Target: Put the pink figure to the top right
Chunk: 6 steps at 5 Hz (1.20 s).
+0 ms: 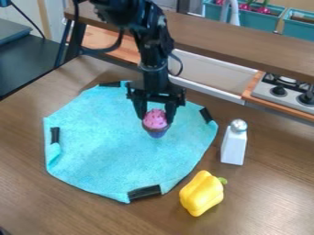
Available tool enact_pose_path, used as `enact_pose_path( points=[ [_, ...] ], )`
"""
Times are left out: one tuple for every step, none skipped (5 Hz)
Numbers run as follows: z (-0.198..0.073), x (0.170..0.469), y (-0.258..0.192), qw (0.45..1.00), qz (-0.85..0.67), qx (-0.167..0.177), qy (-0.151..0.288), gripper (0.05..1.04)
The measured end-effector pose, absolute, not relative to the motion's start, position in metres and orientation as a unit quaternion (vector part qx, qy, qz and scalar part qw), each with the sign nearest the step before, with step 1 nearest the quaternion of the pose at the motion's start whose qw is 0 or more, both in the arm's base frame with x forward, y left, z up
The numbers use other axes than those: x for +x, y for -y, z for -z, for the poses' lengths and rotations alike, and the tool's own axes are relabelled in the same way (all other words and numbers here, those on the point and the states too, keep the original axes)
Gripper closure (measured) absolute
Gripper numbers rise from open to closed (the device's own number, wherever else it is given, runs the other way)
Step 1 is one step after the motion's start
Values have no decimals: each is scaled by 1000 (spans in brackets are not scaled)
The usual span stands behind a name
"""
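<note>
The black gripper [155, 114] hangs down over the upper middle of the blue cloth, its two fingers closed against the sides of the pink figure. This pink figure [155, 120] looks like a toy cupcake, with a pink speckled top and a darker purple-blue base, and it stands upright between the fingertips. Whether its base touches the cloth, I cannot tell. The blue cloth [110, 147] lies on the brown table, with black tape at several of its edges.
Right of the cloth, a white shaker [234, 143] with a silver top stands upright. A yellow pepper [202, 193] lies near the cloth's lower right edge. Behind run a raised wooden shelf [245, 45] and a stove [285, 92] at the right.
</note>
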<state>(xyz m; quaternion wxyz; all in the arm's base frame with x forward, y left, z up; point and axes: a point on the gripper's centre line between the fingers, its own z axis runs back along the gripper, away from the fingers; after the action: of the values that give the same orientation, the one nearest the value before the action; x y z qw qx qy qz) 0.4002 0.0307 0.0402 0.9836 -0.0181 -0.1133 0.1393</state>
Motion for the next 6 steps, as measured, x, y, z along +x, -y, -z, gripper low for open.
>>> enact_pose_path(
  points=[
    [-42,380,-24,986,-123,-23,111,285],
    [-41,358,-9,989,-91,-24,109,285],
    [-35,330,10,993,-51,-23,105,285],
    [-38,302,30,993,-7,-24,112,286],
    [-37,279,40,993,13,-29,112,285],
    [-33,257,51,993,35,-28,109,286]
  ],
)
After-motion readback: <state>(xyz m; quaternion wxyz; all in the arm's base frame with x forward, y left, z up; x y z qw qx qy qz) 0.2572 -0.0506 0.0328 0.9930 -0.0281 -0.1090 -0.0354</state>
